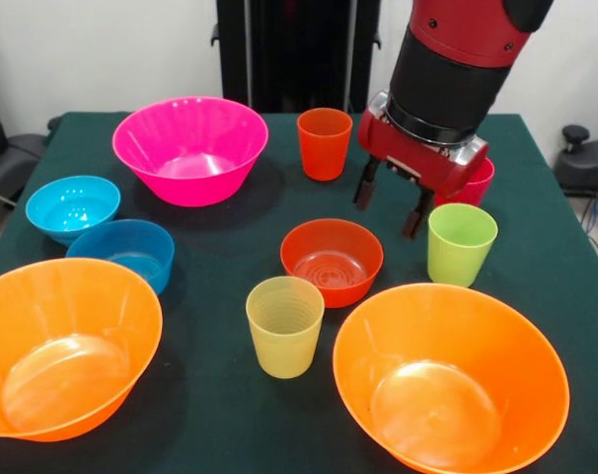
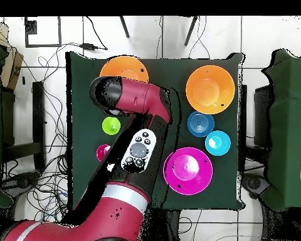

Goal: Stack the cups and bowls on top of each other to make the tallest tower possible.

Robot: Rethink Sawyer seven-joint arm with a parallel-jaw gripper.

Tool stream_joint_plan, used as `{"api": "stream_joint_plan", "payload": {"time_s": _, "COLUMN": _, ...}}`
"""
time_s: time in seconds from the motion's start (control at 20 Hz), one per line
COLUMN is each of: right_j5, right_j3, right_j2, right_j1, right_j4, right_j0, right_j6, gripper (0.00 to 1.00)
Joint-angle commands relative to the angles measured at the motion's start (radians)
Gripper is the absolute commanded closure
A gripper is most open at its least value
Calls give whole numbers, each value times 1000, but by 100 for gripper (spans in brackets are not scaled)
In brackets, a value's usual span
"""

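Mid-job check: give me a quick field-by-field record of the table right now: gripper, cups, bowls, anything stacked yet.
gripper: gripper open, empty, hanging between orange cup and lime green cup
cups: orange cup, lime green cup, yellow cup, red-pink cup mostly hidden behind the gripper
large bowls: magenta bowl, two orange bowls
small bowls: red-orange bowl, light blue bowl, darker blue bowl
stacked: nothing yet; all upright, separate on the table

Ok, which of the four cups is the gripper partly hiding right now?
The red-pink cup: in the front view only its right edge shows behind the gripper. The orange, lime green and yellow cups stand fully visible.
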Motion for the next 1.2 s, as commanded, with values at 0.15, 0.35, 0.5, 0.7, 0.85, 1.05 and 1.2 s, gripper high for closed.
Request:
{"api": "stream_joint_plan", "payload": {"time_s": 0.15, "right_j5": -24, "right_j3": -122, "right_j2": 25, "right_j1": 125, "right_j4": 65, "right_j0": 6, "right_j6": 341, "gripper": 0}}
{"api": "stream_joint_plan", "payload": {"time_s": 0.35, "right_j5": -40, "right_j3": -181, "right_j2": -6, "right_j1": 194, "right_j4": 93, "right_j0": -1, "right_j6": 400, "gripper": 0}}
{"api": "stream_joint_plan", "payload": {"time_s": 0.5, "right_j5": -71, "right_j3": -206, "right_j2": -16, "right_j1": 227, "right_j4": 105, "right_j0": -9, "right_j6": 422, "gripper": 0}}
{"api": "stream_joint_plan", "payload": {"time_s": 0.7, "right_j5": -73, "right_j3": -244, "right_j2": -29, "right_j1": 270, "right_j4": 123, "right_j0": -20, "right_j6": 463, "gripper": 0}}
{"api": "stream_joint_plan", "payload": {"time_s": 0.85, "right_j5": -83, "right_j3": -250, "right_j2": -27, "right_j1": 282, "right_j4": 124, "right_j0": -23, "right_j6": 472, "gripper": 0}}
{"api": "stream_joint_plan", "payload": {"time_s": 1.05, "right_j5": -86, "right_j3": -230, "right_j2": -24, "right_j1": 272, "right_j4": 129, "right_j0": -8, "right_j6": 495, "gripper": 0}}
{"api": "stream_joint_plan", "payload": {"time_s": 1.2, "right_j5": -82, "right_j3": -183, "right_j2": -14, "right_j1": 244, "right_j4": 141, "right_j0": 19, "right_j6": 520, "gripper": 0}}
